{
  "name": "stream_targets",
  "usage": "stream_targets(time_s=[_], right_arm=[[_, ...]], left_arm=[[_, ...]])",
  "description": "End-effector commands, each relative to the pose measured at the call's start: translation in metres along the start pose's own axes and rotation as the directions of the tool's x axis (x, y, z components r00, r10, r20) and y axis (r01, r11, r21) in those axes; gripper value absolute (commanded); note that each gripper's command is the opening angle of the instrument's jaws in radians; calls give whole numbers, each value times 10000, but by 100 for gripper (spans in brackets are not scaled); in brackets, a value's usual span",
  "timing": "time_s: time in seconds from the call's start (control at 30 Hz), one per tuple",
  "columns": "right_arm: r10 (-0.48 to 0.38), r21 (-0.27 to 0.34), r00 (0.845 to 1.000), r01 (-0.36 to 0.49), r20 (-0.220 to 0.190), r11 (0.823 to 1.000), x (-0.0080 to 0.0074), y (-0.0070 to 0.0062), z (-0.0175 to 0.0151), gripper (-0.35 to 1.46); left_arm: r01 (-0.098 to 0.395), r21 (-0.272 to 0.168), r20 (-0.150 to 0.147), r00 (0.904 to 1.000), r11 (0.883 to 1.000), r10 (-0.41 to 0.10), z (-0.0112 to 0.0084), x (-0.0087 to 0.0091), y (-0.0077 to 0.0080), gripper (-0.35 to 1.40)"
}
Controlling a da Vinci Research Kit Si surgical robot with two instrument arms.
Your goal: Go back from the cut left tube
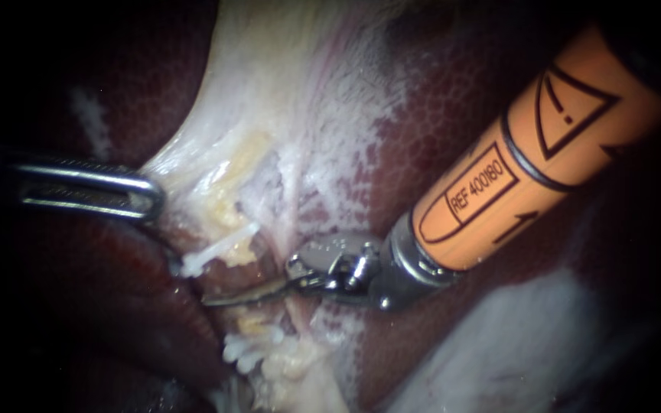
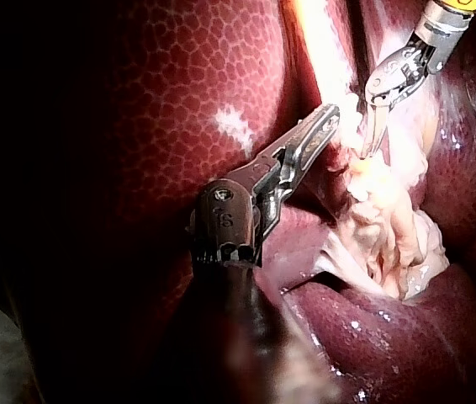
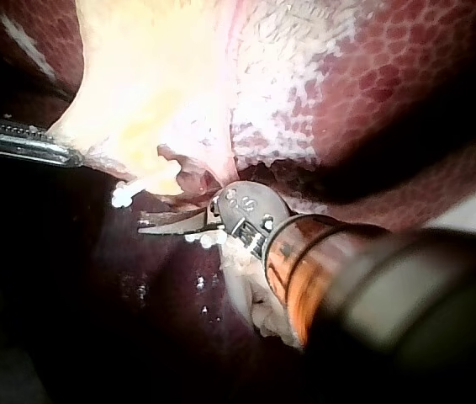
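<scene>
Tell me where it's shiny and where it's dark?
Endoscope view: shiny glints on the left instrument, darkness around its shaft. Left wrist view: pale tissue glows brightest; wet sparkles dot the liver. Right wrist view: bright pale tissue ahead of the right instrument, black shadow beside it.

Left instrument's claw [image 1: 147, 200] grips pale tissue [image 1: 193, 164] — right instrument's claw [image 1: 242, 297] lies closed, shaft slanting in from upper right.
</scene>
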Motion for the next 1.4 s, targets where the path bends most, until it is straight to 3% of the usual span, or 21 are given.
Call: stream_targets(time_s=[0.03, 0.33, 0.87, 1.2, 1.3, 1.4], right_arm=[[-11, -16, 10000, 11, 3, 10000, 0, 0, -1, 37], [-28, -246, 9998, 23, -187, 9997, 1, 0, -1, 86], [-53, -196, 9999, 50, -146, 9998, -9, -6, -16, 78], [35, -642, 9991, -61, -414, 9979, -17, -19, -65, 81], [-275, -888, 9983, 228, -523, 9958, -16, -24, -84, 84], [-952, -1324, 9935, 863, -625, 9874, -14, -28, -102, 99]], left_arm=[[1, 1, 0, 10000, 10000, -1, 0, 0, 0, -35], [1, 1, 0, 10000, 10000, -1, 0, 0, 0, -35], [-6, 0, 0, 10000, 10000, 6, 0, 1, 1, -35], [-23, -20, 5, 10000, 10000, 23, 4, 4, 3, -35], [-31, -26, 6, 10000, 10000, 31, 5, 5, 3, -35], [-33, -26, 6, 10000, 10000, 33, 5, 6, 4, -35]])
